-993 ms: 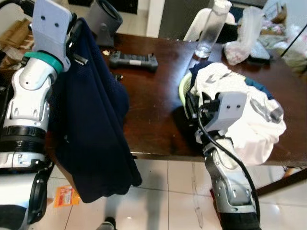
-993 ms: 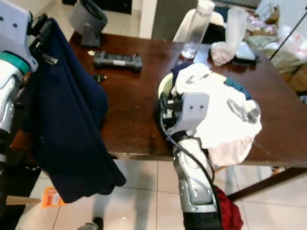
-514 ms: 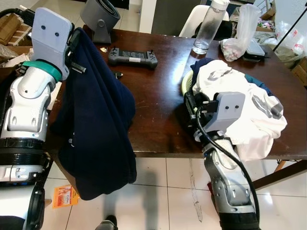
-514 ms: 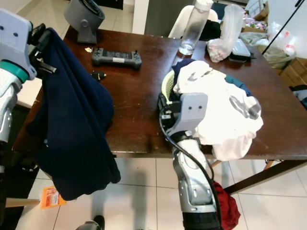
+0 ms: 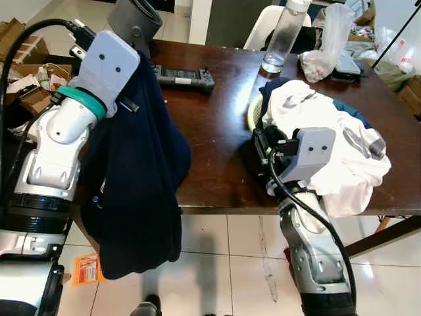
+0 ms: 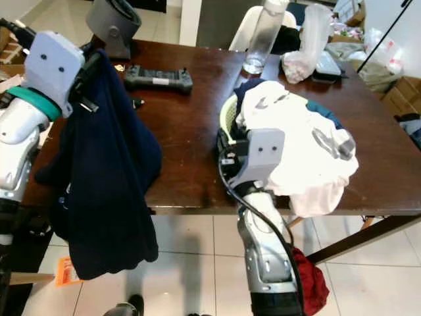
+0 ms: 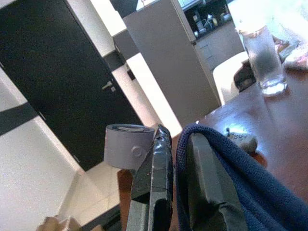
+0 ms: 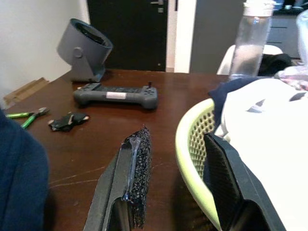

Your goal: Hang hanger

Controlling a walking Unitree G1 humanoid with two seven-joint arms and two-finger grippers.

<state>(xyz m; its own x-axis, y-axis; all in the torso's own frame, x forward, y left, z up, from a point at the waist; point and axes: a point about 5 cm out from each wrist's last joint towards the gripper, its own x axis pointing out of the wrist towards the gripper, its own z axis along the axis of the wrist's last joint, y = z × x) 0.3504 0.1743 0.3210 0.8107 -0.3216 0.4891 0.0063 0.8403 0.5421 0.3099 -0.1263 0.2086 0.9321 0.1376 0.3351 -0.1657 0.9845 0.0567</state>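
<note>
Left gripper (image 7: 175, 163) was raised at the left end of the dark wooden table (image 5: 217, 125), fingers nearly closed, pinching the top edge of a navy garment (image 5: 138, 178). The cloth hung from the grip down past the table edge toward the tiled floor (image 5: 223, 263). No hanger could be made out; whether one sat inside the cloth, cannot tell. An orange packet (image 5: 84, 268) lay on the floor under the garment. On the far left of the table stood a grey cylindrical device (image 6: 113, 25), with a black handheld controller (image 5: 183, 76) just beside it. In the right wrist view, green-handled pliers (image 8: 25, 114) and a small black item (image 8: 68, 120) lay near the garment. Further right, a clear water bottle (image 5: 283, 36) stood at the far edge. Right gripper (image 8: 175, 175) sat low at the table's front, fingers wide open around the rim of a yellow-green laundry basket (image 8: 192, 144), one finger outside and the other inside the wall. White clothes (image 5: 329, 145) were heaped over the basket, a dark blue piece underneath. Plastic bags (image 5: 329, 46) sat at the far right corner
</note>
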